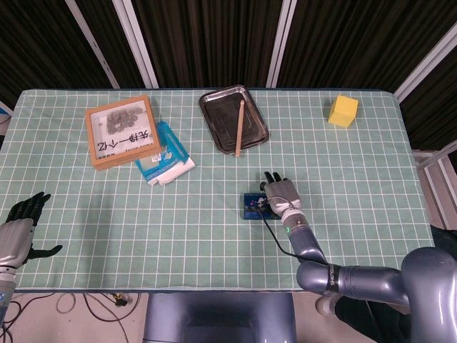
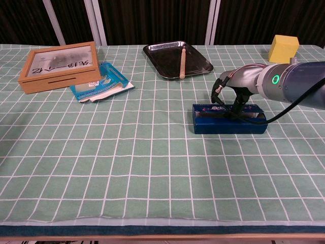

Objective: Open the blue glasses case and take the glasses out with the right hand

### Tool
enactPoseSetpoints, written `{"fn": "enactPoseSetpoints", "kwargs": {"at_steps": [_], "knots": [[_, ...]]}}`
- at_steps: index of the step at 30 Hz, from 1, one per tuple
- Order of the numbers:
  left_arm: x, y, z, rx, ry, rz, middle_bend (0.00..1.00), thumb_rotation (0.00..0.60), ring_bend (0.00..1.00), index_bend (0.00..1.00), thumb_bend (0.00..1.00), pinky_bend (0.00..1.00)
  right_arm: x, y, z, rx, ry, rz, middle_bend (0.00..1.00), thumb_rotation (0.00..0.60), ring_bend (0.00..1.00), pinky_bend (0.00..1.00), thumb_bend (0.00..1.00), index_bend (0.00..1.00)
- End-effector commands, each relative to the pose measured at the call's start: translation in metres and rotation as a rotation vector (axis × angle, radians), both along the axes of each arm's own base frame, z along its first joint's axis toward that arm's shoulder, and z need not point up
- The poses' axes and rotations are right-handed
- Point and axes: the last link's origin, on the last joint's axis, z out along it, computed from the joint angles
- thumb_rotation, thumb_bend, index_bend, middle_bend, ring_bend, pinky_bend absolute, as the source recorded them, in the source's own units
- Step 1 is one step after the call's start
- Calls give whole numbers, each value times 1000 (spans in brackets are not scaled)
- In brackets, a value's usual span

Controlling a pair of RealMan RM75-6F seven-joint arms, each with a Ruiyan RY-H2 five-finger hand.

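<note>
The blue glasses case [image 2: 228,124] lies on the green checked cloth, right of centre. Its top now looks open, with the patterned lid [image 2: 208,108] tipped toward the far side. My right hand [image 2: 231,94] hovers over the case with its fingers [image 2: 237,108] curled down into the opening. The glasses themselves do not show, and I cannot tell whether the fingers hold anything. From the head view, the right hand [image 1: 280,194] covers the right part of the case [image 1: 253,207]. My left hand [image 1: 21,227] hangs off the table's left front corner, fingers spread and empty.
A metal tray [image 2: 167,52] with a wooden stick [image 2: 182,62] sits behind the case. A yellow block [image 2: 283,48] stands at the far right. A wooden framed box [image 2: 58,63] and a blue-white packet [image 2: 101,81] lie at the far left.
</note>
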Motion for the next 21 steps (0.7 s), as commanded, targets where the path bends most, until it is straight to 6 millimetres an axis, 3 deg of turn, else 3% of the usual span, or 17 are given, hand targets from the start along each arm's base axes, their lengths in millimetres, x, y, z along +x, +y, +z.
{"fn": "enactPoseSetpoints", "kwargs": {"at_steps": [1, 6, 11, 16, 21], "knots": [[0, 0, 0, -1, 0, -2, 0, 600, 0, 0, 65, 0, 6, -9, -1, -39, 2, 25, 18, 600, 0, 235, 382, 257], [0, 0, 0, 0, -1, -2, 0, 600, 0, 0, 65, 0, 16, -23, 2, -126, -28, 68, 18, 600, 0, 235, 378, 226], [1, 0, 0, 0, -1, -4, 0, 600, 0, 0, 65, 0, 21, -24, 8, -179, -67, 111, 18, 600, 0, 234, 374, 211], [1, -1, -1, -1, 2, -7, 0, 600, 0, 0, 65, 0, 21, -17, 16, -173, -81, 116, 27, 600, 2, 235, 374, 207], [1, -1, -1, -2, 3, -8, 0, 600, 0, 0, 65, 0, 27, 5, 22, -120, -115, 98, 40, 600, 22, 235, 373, 191]]}}
